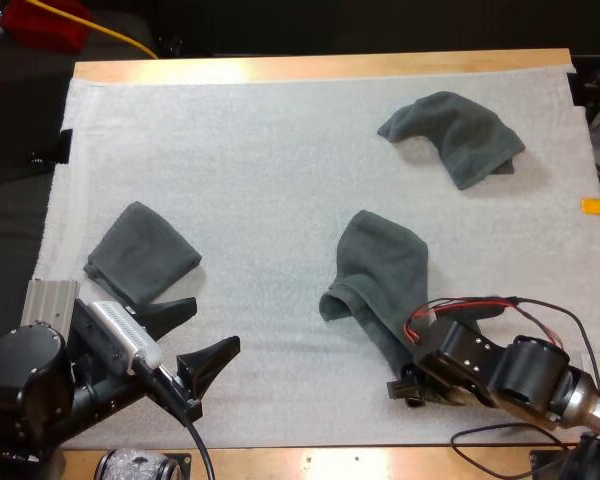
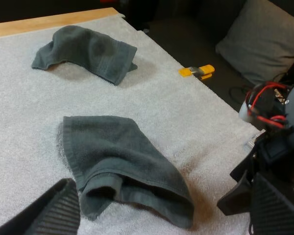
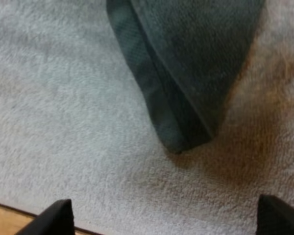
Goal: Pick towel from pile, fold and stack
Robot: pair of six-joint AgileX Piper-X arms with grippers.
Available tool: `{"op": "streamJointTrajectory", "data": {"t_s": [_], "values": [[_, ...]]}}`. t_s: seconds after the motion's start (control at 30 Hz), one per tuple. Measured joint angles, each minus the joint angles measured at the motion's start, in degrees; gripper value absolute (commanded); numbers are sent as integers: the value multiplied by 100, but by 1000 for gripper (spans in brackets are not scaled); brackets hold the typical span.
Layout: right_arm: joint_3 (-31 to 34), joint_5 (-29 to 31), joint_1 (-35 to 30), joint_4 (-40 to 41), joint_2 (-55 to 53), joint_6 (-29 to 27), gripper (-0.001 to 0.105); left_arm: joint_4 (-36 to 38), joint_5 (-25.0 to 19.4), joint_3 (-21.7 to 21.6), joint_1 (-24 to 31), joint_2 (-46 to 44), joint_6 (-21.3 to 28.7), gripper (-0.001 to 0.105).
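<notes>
Three dark grey-green towels lie on the white mat. A folded one (image 1: 140, 255) is at the left, a crumpled one (image 1: 380, 275) in the middle, and another crumpled one (image 1: 455, 135) at the far right. My left gripper (image 1: 192, 338) stands open just in front of the folded towel and holds nothing. In the left wrist view, that gripper (image 2: 161, 198) faces the middle towel (image 2: 112, 156), with the far towel (image 2: 88, 49) beyond. My right gripper (image 1: 405, 385) hovers at the middle towel's near corner. The right wrist view shows the gripper (image 3: 166, 210) open, with the towel's pointed corner (image 3: 186, 73) just ahead.
The mat's near edge and the wooden table front (image 3: 5, 220) lie close under my right gripper. My right arm (image 2: 279, 127) stands beside the middle towel. A grey cushion (image 2: 264, 39) lies beyond the table's side. Bare mat (image 1: 260, 180) lies between the towels.
</notes>
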Motion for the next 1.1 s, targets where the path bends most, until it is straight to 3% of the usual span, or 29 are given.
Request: {"op": "streamJointTrajectory", "data": {"t_s": [0.2,0.6,0.8,1.1], "values": [[418,-285,0,-421,0,544,71,0,0,0,0,0,0,70],[1675,-614,0,-2304,0,2113,71,0,0,0,0,0,0,70],[2072,-555,0,-3197,0,2769,71,0,0,0,0,0,0,70],[2353,-108,0,-3589,-11,3248,71,0,0,0,0,0,-2,70]]}}
